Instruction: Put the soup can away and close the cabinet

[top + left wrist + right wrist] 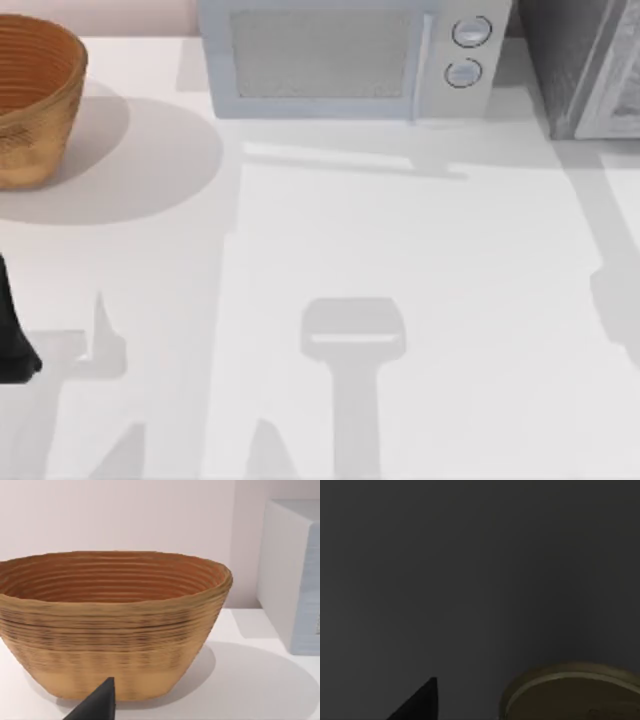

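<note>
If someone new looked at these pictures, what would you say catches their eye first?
Probably the woven basket at the table's far left, with the left arm dark at the left edge nearby. Next, the light grey microwave with two round knobs at the back, and the dark speckled cabinet at the far right. The right wrist view is dark, showing the soup can by its gold top.
</note>
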### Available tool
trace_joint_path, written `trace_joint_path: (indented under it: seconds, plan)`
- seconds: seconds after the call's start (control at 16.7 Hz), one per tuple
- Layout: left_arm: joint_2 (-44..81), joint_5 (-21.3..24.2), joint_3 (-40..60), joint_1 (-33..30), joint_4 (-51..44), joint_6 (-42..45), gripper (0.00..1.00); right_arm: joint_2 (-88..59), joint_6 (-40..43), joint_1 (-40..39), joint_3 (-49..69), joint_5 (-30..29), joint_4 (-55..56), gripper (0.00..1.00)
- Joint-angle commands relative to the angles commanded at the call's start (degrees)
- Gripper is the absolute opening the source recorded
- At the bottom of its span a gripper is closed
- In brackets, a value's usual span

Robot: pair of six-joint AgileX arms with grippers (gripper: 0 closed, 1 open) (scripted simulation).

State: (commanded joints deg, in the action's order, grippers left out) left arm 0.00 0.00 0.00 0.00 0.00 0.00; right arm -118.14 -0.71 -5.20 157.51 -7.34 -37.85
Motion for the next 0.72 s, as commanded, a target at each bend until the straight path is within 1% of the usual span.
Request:
trace_joint_path:
  seconds: [0.18, 0.3, 0.48, 0.72]
  plan:
    - [0.0, 0.0, 0.0, 0.0, 0.0, 0.0, 1.0, 6.37, 1.08, 0.91, -4.66, 0.07, 3.46, 1.0]
    - [0.0, 0.0, 0.0, 0.0, 0.0, 0.0, 1.0, 12.43, 1.88, 1.09, -10.33, 0.91, 6.26, 1.0]
    - [0.0, 0.0, 0.0, 0.0, 0.0, 0.0, 1.0, 23.3, 2.84, 0.94, -22.45, 3.0, 10.64, 1.0]
    - [0.0, 0.0, 0.0, 0.0, 0.0, 0.0, 1.0, 39.65, 3.43, 0.91, -43.74, 5.97, 16.39, 1.0]
